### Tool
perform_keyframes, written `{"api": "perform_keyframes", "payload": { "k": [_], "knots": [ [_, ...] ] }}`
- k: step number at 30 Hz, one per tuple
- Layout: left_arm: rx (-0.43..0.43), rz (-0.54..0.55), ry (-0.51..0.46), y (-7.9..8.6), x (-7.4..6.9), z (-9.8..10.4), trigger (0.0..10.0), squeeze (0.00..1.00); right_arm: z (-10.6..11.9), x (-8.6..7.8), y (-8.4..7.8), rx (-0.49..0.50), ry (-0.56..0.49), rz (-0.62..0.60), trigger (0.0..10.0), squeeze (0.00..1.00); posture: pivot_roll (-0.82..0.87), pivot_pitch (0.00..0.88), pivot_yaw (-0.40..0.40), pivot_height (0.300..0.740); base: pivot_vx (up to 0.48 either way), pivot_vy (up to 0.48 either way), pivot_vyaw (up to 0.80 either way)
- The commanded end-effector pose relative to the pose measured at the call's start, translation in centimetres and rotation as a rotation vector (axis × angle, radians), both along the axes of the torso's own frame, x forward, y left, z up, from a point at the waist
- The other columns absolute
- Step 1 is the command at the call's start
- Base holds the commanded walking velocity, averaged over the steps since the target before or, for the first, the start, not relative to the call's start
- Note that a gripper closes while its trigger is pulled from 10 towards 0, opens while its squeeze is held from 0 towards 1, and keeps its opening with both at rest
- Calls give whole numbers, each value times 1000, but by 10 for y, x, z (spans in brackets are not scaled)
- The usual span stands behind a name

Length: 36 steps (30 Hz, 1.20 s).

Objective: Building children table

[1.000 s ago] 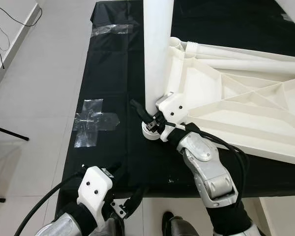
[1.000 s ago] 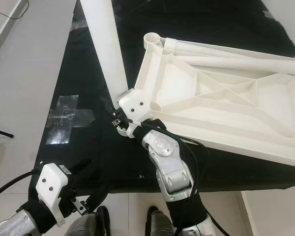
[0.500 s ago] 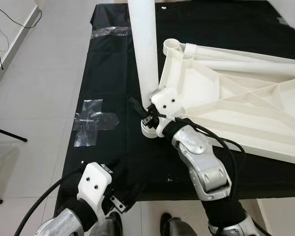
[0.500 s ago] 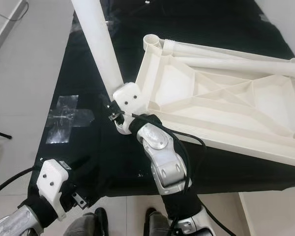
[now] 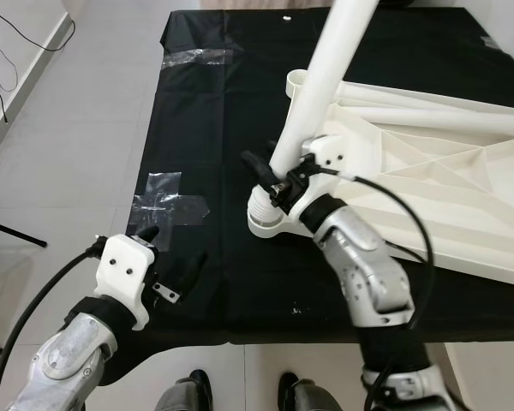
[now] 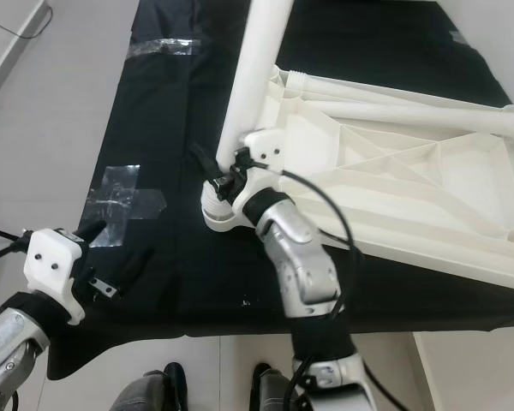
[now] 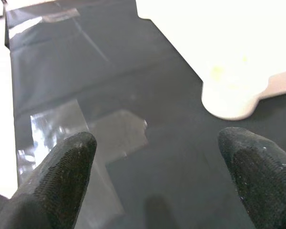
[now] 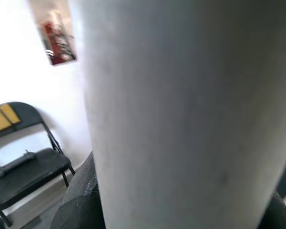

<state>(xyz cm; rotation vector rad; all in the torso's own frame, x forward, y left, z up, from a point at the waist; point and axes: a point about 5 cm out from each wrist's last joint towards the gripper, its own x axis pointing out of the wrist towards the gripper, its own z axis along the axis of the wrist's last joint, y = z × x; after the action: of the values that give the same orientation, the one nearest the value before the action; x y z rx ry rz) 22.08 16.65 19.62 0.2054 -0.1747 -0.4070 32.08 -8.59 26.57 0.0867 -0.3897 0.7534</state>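
Right gripper (image 5: 274, 178) stayed clamped on the white table leg (image 5: 321, 81) close above its threaded foot, which stood at the near left corner socket of the upturned white tabletop (image 5: 428, 184). Half a second before, that leg leaned away to the robot's left; now it tilted the other way, its top swung over the tabletop. Left gripper (image 5: 170, 255) had risen from the mat's near edge and hung over the black mat (image 5: 206, 111) with its fingers (image 7: 69, 164) spread wide and empty. Beside it lay a cross of clear tape (image 5: 161, 201), and another strip (image 5: 193, 56) sat near the far left corner. Two loose legs (image 5: 428, 116) lay along the tabletop's far side. A folding chair (image 8: 24, 179) stood by the wall.
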Motion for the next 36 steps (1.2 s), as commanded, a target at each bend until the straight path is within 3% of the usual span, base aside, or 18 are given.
{"api": "perform_keyframes", "payload": {
  "k": [1, 5, 9, 10, 12, 14, 15, 17, 19, 23, 27, 30, 32, 35, 36],
  "knots": [
    [0, 3, -32, 4, 3, 8, 10000, 0, 13, -5, -2, -3, -83, 54, 10000, 0, 32, 219, -32, 740, 0, 0, 0],
    [18, -58, -118, 6, 14, 35, 10000, 0, 25, 4, -11, -38, -129, 29, 10000, 0, 40, 198, -42, 740, 0, 0, 0],
    [-68, -257, -226, 0, 32, 95, 10000, 0, 24, 18, 1, -202, -152, -77, 10000, 0, 53, 163, -53, 740, 0, 0, 0],
    [-68, -257, -226, 0, 32, 95, 10000, 0, 24, 18, 1, -202, -152, -77, 10000, 0, 53, 163, -53, 740, 0, 0, 0],
    [-84, -383, -270, -9, 33, 118, 10000, 0, 20, 22, 8, -270, -157, -97, 10000, 0, 59, 153, -53, 740, 0, 0, 0],
    [-81, -416, -282, -11, 33, 124, 10000, 0, 19, 23, 9, -286, -158, -99, 10000, 0, 61, 149, -53, 740, 0, 0, 0],
    [-53, -491, -320, -17, 32, 139, 10000, 0, 17, 25, 13, -316, -153, -107, 10000, 0, 64, 138, -52, 740, 0, 0, 0],
    [-53, -491, -320, -17, 32, 139, 10000, 0, 17, 25, 13, -316, -153, -107, 10000, 0, 64, 138, -52, 740, 0, 0, 0],
    [21, -510, -357, -19, 40, 152, 10000, 0, 15, 23, 25, -344, -170, -77, 10000, 0, 66, 124, -53, 740, 0, 0, 0],
    [26, -505, -365, -19, 44, 155, 10000, 0, 16, 21, 29, -342, -177, -60, 10000, 0, 65, 116, -53, 740, 0, 0, 0],
    [41, -443, -403, -22, 57, 163, 10000, 0, 17, 13, 41, -341, -210, 0, 10000, 0, 61, 107, -52, 740, 0, 0, 0],
    [-3, -386, -442, -28, 72, 176, 10000, 0, 15, 3, 55, -353, -238, 63, 10000, 0, 55, 94, -49, 740, 0, 0, 0],
    [-3, -386, -442, -28, 72, 176, 10000, 0, 15, 3, 55, -353, -238, 63, 10000, 0, 55, 94, -49, 740, 0, 0, 0],
    [-86, -499, -435, -52, 77, 183, 10000, 0, 5, -4, 67, -381, -235, 100, 10000, 0, 44, 83, -43, 740, 0, 0, 0],
    [-86, -499, -435, -52, 77, 183, 10000, 0, 5, -4, 67, -381, -235, 100, 10000, 0, 44, 83, -43, 740, 0, 0, 0]
  ]
}}
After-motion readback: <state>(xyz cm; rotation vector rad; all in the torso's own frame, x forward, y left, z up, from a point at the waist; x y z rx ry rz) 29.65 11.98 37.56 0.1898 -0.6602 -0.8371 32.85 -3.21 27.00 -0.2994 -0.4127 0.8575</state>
